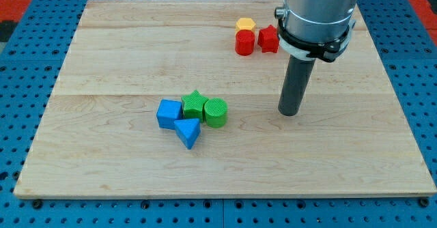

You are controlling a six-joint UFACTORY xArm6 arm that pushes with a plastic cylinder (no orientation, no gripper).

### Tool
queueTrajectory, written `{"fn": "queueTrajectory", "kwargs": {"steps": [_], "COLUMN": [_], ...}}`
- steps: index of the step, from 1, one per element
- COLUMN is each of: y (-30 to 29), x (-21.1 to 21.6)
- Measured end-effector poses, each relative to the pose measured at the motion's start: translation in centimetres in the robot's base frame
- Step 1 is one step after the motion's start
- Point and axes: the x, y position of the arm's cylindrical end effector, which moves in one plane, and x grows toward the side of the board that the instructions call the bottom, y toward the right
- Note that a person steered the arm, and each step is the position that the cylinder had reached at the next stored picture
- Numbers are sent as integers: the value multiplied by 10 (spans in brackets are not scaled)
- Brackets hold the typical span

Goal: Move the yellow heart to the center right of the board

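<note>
A yellow block [246,24] lies near the view's top, right of the middle; its shape is hard to make out because a red cylinder [244,43] stands just in front of it and touches it. A red star [268,39] sits beside the cylinder on the right. My tip [289,112] rests on the board right of centre, well below and to the right of this cluster, touching no block. The arm's grey body covers the board's upper right corner.
A second cluster lies left of centre: a green star [194,105], a green cylinder [216,112], a blue cube [168,114] and a blue triangle [187,132], all close together. The wooden board [102,166] sits on a blue pegboard.
</note>
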Motion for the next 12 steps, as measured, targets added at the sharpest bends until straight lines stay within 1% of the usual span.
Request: {"fn": "queueTrajectory", "kwargs": {"steps": [3,6,8,10,11,12], "y": [-3,-13,-13,-1,-16,-32], "x": [0,-27,-29,-34,-48,-82]}}
